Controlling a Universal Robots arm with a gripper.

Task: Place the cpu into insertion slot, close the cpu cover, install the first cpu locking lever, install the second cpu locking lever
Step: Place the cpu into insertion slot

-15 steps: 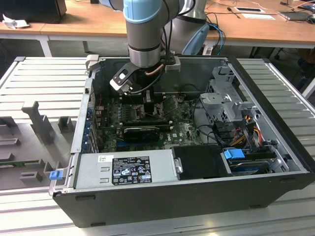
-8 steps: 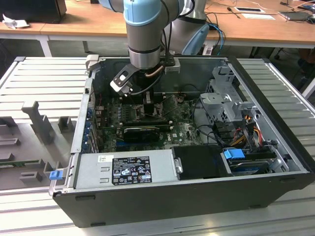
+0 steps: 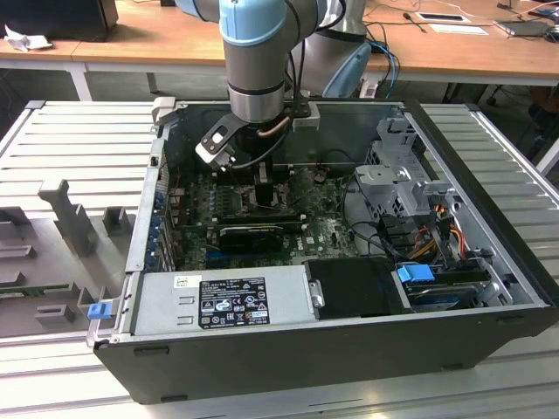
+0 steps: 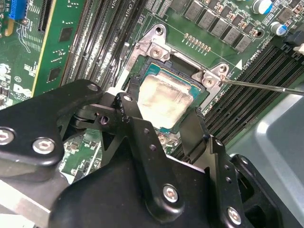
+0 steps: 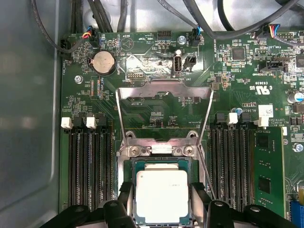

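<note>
Silver chip (image 5: 161, 197) sat in the socket (image 5: 186, 163) and looked flat and square to the frame in both wrist views. Claw (image 5: 162, 191) straddled it, spread to roughly chip width. Couldn't tell whether it was clamping the chip or just flanking it, because the contact line was hidden.

Cover (image 5: 164, 86) was swung open beyond the claw, hinge end nearest the chip, so not closed. Couldn't tell whether it stood upright or lay back. Lever (image 4: 266, 87) was a thin wire rod running out from a socket corner to one side of the claw. It looked unlatched. Memory slots (image 5: 90, 166) ran close along both flanks of the claw.

Risks, my read:
- If the claw had grip and pulled away, the chip would lift or skew. A skewed chip under the cover would bend socket pins.
- Corner keying couldn't be confirmed from these views. Clamping a mis-seated chip would do the same damage.
- The lever wire was near the claw, so a sideways move could snag and bend it.
- Clearance to the memory slots was tight, so lateral drift would hit them.
</note>
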